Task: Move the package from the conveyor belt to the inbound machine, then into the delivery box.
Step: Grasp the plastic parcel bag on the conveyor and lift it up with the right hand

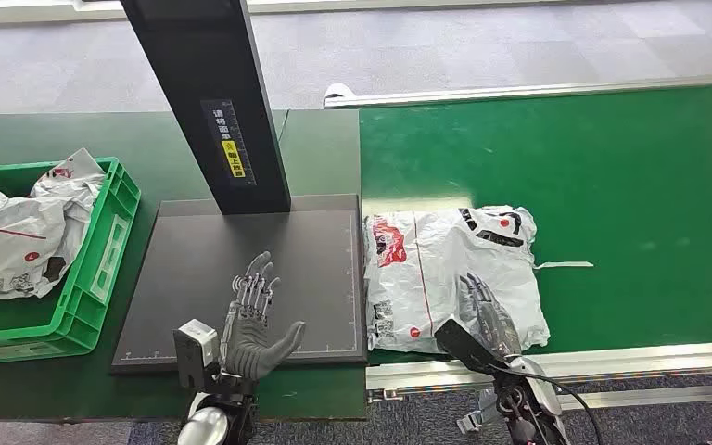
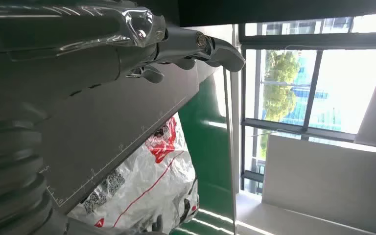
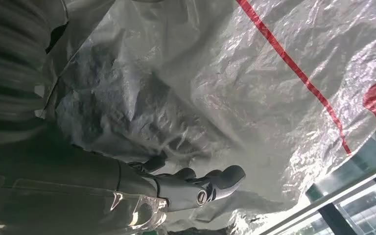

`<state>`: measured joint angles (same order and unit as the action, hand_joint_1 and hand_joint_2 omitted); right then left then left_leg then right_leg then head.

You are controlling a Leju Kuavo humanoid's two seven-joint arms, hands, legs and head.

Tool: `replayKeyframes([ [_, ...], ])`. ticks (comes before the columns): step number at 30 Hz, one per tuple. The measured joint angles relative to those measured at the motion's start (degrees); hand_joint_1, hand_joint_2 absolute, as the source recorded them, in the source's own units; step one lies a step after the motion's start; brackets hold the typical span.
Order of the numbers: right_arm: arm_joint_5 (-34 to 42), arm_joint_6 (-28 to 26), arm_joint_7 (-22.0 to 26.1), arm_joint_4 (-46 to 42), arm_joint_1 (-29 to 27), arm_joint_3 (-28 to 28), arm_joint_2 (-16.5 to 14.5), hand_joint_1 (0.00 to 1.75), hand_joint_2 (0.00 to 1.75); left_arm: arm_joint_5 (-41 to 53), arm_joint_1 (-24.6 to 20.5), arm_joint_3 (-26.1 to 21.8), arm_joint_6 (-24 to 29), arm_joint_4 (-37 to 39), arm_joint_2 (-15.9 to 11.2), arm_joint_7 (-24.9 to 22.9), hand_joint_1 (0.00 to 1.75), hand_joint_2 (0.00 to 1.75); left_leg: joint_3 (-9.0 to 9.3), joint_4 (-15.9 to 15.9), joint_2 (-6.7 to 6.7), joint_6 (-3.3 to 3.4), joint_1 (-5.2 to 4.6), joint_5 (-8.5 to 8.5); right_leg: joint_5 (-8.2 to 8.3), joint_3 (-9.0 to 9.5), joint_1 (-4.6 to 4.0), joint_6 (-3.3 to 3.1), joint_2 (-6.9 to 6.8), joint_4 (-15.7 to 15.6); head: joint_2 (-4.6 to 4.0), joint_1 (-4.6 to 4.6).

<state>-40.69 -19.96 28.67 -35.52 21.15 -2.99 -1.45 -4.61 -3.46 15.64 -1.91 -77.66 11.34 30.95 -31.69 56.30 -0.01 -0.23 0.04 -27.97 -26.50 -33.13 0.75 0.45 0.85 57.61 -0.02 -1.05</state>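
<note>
We are at the pickup step: the white plastic package lies on the green conveyor belt, just beside the dark scanner platform. Our right hand rests on its near edge, fingers extended, grip uncertain. Our left hand hovers over the platform, fingers spread. Next, a firm grasp and a lift onto the platform.

The left hand hovers on its side, palm facing right, fingers stretched forward and slightly spread, thumb angled out to its right side, holding nothing. The left wrist and forearm come up from below. The right hand lies palm-down with fingers extended, pressed onto the white package beneath it, the thumb's grip unclear.
</note>
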Motion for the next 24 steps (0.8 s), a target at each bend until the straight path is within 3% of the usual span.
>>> replayKeyframes([
  [9,-0.32,-0.93,-1.59,9.48,4.86,0.04,-0.23,0.0,1.75,-0.52,-1.62,2.03,-0.5,2.85,0.0,0.22,0.0,1.75,0.01,0.0,0.0,0.0,0.0,0.0,0.0,0.01,0.0,0.0,0.0,0.0,0.0,0.01],
  [13,-0.18,-0.83,-1.92,11.25,5.77,0.04,-0.23,1.74,1.75,-0.9,-1.86,2.52,-0.53,3.45,-0.1,0.49,0.0,1.75,0.05,0.0,0.0,0.0,0.0,0.0,0.0,0.05,0.0,0.0,0.0,0.0,0.0,0.01],
  [18,1.58,-0.62,-0.76,12.68,7.11,-0.23,-0.18,1.75,1.75,-2.09,-2.75,3.34,0.06,4.51,-0.37,1.39,0.0,1.75,0.12,0.0,0.0,0.0,0.0,0.0,0.0,0.11,0.0,0.0,0.0,0.0,0.0,0.01],
  [24,9.13,1.86,7.39,9.93,5.39,-2.92,-0.37,1.75,1.75,-1.61,-2.99,3.65,1.85,4.92,-0.71,1.82,0.0,1.75,0.09,0.01,-0.03,0.0,0.0,0.0,-0.01,0.1,0.0,0.0,-0.02,0.0,0.0,0.0],
])
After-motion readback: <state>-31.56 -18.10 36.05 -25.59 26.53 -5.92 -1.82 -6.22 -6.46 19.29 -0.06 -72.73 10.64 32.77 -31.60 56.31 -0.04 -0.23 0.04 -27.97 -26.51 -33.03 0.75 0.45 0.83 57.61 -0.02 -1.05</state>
